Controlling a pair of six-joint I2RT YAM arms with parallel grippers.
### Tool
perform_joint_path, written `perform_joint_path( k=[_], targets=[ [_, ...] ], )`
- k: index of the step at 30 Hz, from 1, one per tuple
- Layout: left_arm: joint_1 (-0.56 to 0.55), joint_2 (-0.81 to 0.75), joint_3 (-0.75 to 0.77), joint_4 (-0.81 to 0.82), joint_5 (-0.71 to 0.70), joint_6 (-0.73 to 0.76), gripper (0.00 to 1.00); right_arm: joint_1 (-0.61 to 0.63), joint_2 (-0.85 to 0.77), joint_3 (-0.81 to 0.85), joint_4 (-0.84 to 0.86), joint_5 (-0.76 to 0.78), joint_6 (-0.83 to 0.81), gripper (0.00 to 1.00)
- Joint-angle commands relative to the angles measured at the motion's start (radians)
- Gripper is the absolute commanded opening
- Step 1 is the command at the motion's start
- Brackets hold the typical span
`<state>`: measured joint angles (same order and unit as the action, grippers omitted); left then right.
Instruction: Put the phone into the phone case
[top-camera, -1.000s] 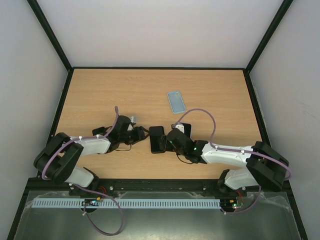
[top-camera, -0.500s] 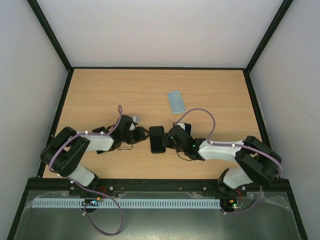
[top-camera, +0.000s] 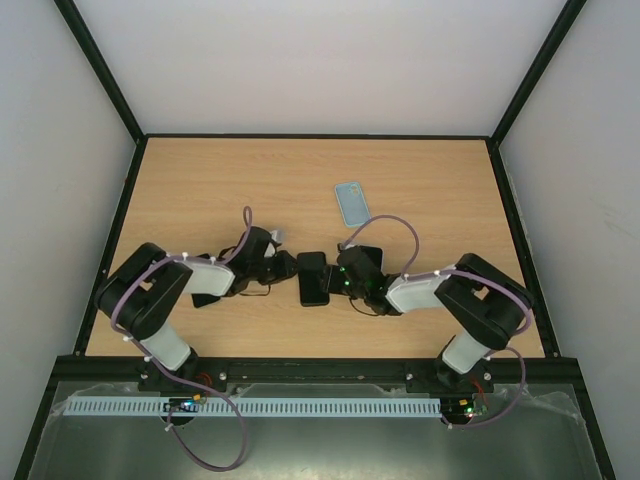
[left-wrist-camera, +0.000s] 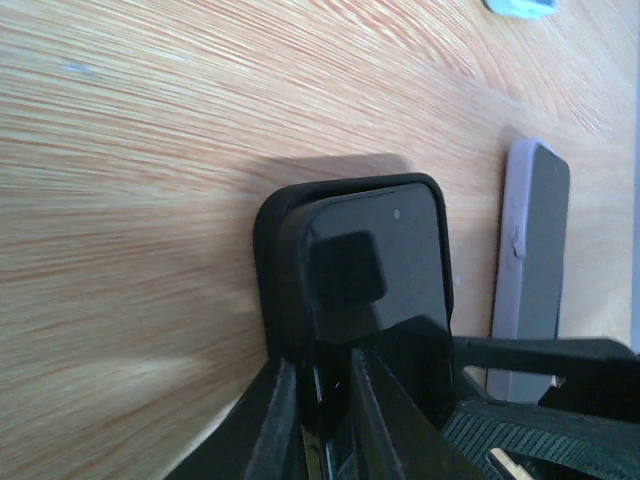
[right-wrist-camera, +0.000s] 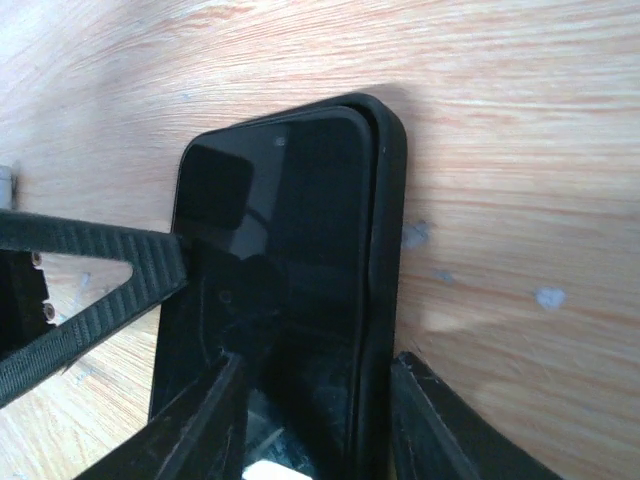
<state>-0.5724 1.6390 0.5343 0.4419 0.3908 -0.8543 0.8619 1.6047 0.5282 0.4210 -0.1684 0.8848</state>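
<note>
My left end effector (top-camera: 288, 266) sits low on the tabletop (top-camera: 200, 190), a little left of centre in the top view. It is drawn almost closed. In my left wrist view one of its fingers (left-wrist-camera: 278, 425) lies against the outside wall of the black phone case (left-wrist-camera: 268, 260), and the other lies over the screen, so the rim is pinched between them.

The phone (top-camera: 313, 277) lies face up inside that case at the middle of the top view, between my two end effectors. Along its right side the screen edge seems to stand slightly proud of the case wall.

My right end effector (top-camera: 338, 280) comes in from the right and is partly open. One of its fingers (right-wrist-camera: 432, 415) sits just outside the case's right wall and the other over the glass. I cannot tell whether they are gripping.

Up and to the right, well apart, a blue case (top-camera: 351, 203) lies flat. A lilac-edged slab (left-wrist-camera: 530, 250) rests near the phone.
</note>
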Motion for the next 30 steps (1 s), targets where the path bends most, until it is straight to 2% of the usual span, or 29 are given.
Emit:
perform_joint_path(
  k=[1,6,8,17,21,27,30],
  targets=[
    [-0.028,0.014,0.050,-0.046,0.011,-0.009,0.14,-0.002,0.098,-0.004,0.130,-0.188,-0.067,0.37],
    [-0.073,-0.049,0.027,-0.141,-0.045,-0.009,0.11,0.002,0.098,-0.054,0.261,-0.271,-0.040,0.35],
    [-0.081,-0.061,0.002,-0.137,-0.037,-0.026,0.10,0.008,0.092,-0.043,0.235,-0.307,-0.051,0.33],
    [-0.148,-0.147,-0.062,-0.182,-0.088,-0.073,0.15,0.021,-0.043,-0.090,0.119,-0.275,-0.017,0.33],
    [-0.149,-0.190,-0.070,-0.232,-0.116,-0.069,0.22,0.023,-0.076,-0.148,0.134,-0.281,0.041,0.38],
    [-0.144,-0.282,-0.069,-0.286,-0.155,-0.063,0.40,0.027,-0.133,-0.201,0.126,-0.226,0.153,0.46],
    [-0.144,-0.293,-0.090,-0.271,-0.145,-0.069,0.41,0.044,-0.122,-0.203,0.129,-0.213,0.175,0.45]
  ],
)
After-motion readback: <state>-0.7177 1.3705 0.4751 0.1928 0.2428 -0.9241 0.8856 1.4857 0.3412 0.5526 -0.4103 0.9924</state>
